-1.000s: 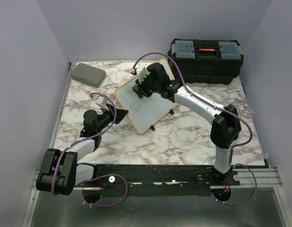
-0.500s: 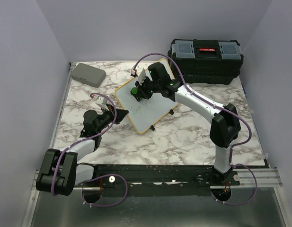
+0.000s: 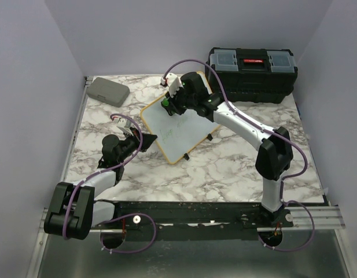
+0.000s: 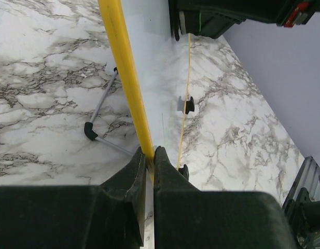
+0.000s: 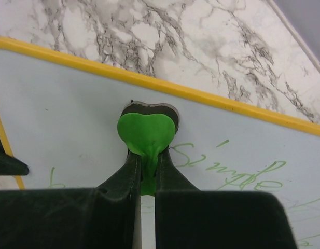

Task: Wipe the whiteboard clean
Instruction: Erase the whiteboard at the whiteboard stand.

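The right gripper (image 5: 144, 158) is clamped on a green heart-shaped eraser (image 5: 145, 129), which is pressed to the white, yellow-framed whiteboard (image 5: 56, 114) just under its top rail. The left gripper (image 4: 148, 155) is pinched on the board's yellow side edge. The board is propped tilted mid-way on the marble table (image 3: 236, 162). Green handwriting (image 5: 227, 171), read as "Simple", lies down-board and rightward of the eraser. A wipe that way is judged next, the right arm being nearer.

Left arm (image 3: 103, 174) low, right arm (image 3: 242, 124) outstretched; left fingers (image 4: 128, 174) and right fingers (image 5: 123, 176) tightly pinched.
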Robot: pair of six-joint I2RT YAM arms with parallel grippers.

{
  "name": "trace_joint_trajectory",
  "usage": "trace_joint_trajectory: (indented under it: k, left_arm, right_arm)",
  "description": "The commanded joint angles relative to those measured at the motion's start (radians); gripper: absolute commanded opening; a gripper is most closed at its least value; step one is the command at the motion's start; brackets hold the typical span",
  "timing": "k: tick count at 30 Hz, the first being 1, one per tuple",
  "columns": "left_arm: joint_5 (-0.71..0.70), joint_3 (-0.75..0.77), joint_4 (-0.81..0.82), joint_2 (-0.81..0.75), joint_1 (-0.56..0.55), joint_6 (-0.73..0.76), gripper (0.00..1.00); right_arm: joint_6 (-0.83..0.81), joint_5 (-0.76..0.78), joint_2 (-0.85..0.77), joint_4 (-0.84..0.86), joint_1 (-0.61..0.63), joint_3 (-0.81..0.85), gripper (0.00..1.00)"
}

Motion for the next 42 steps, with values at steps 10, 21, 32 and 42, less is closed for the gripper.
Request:
trace_joint_trajectory:
  k: [10, 21, 32, 42]
  left_arm:
    - [0.071, -0.005, 0.032, -0.029, -0.019, 0.066, 0.0]
    - [0.072, -0.006, 0.037, -0.024, -0.019, 0.065, 0.0]
    - [0.073, -0.005, 0.035, -0.022, -0.019, 0.067, 0.0]
    - [0.075, -0.001, 0.038, -0.019, -0.019, 0.066, 0.0]
  right_arm:
    - [-0.121, -0.266, -0.025, -0.08, -0.014, -0.086, 0.01]
    - [0.008, 0.107, 0.003, 0.043, -0.044, -0.037, 0.01]
    - [-0.021, -0.249, 0.013, 0.024, -0.034, -0.013, 0.01]
    - [-0.019, 0.05, -0.004, 0.018, -0.033, -0.11, 0.01]
